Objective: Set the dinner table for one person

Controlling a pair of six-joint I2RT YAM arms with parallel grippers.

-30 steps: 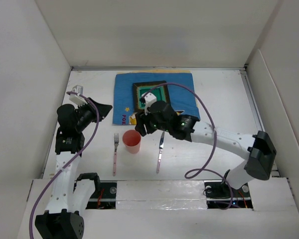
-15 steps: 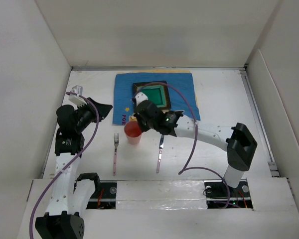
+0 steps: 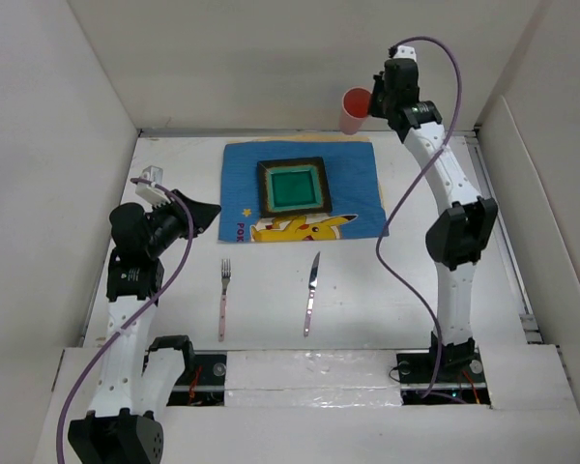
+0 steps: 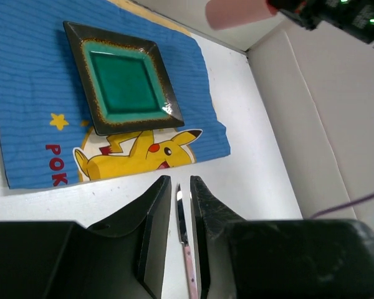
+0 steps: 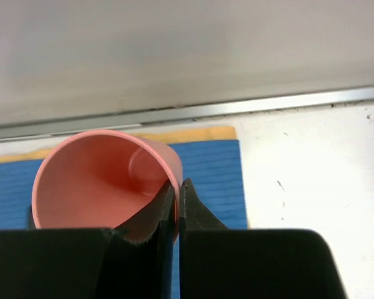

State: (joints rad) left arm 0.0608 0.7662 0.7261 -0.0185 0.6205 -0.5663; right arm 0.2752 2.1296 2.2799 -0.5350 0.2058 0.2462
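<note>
- Leftmost, the left gripper (image 4: 177, 212) hangs over the near left side with its jaws parted by only a sliver. I see nothing between them, only the knife (image 4: 184, 243) lying on the surface below the gap.
- Under everything I have the white counter (image 3: 266, 314), the dinner table itself, spreading across the whole workspace and boxed in by white walls (image 3: 39, 145) at the left, far and right sides.
- On the counter the fork (image 3: 223, 298) lies flat, pink handle toward the arms and tines pointing away. It sits near the mat's near left corner but not touching it.
- Centre and far, I see the blue cartoon-printed cloth mat (image 3: 348, 184) lying flat, with the square green plate (image 3: 293, 186), dark-rimmed, resting on its far half.
- Right of the fork, the knife lies roughly parallel to it, tip toward the mat and apart from it.
- Far right, the right gripper (image 3: 377, 97) reaches up high and is clamped tight on the rim of the pink cup (image 5: 100, 187), one finger inside and one outside. I see the cup tipped, mouth toward the wrist camera, and held clear of the counter above the mat's far right corner.
</note>
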